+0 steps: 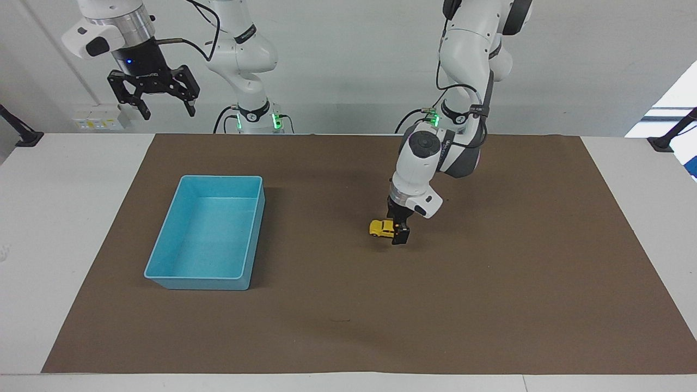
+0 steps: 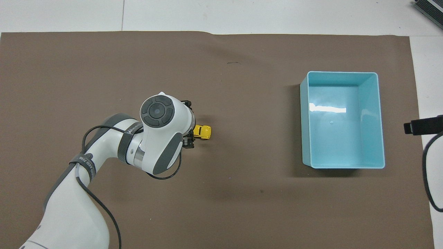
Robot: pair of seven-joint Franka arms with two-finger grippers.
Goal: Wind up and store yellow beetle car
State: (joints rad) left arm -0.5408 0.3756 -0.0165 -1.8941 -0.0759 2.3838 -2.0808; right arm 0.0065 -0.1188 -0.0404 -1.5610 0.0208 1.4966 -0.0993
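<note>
The yellow beetle car [image 1: 379,227] stands on the brown mat, about mid-table; its uncovered end points toward the light blue bin [image 1: 193,277]. My left gripper [image 1: 397,231] is down at the mat, open, with one finger on each side of the car's other end. In the overhead view the left wrist covers that end, and only the car's end toward the bin [image 2: 203,131] shows beside the gripper [image 2: 189,128]. My right gripper [image 1: 153,97] is open and empty, and waits high above the table's edge at the right arm's end.
The bin [image 2: 342,73] is empty and stands on the mat toward the right arm's end of the table. The brown mat [image 1: 490,305] covers most of the white table. A black part of the right arm [image 2: 423,125] shows at the overhead view's edge.
</note>
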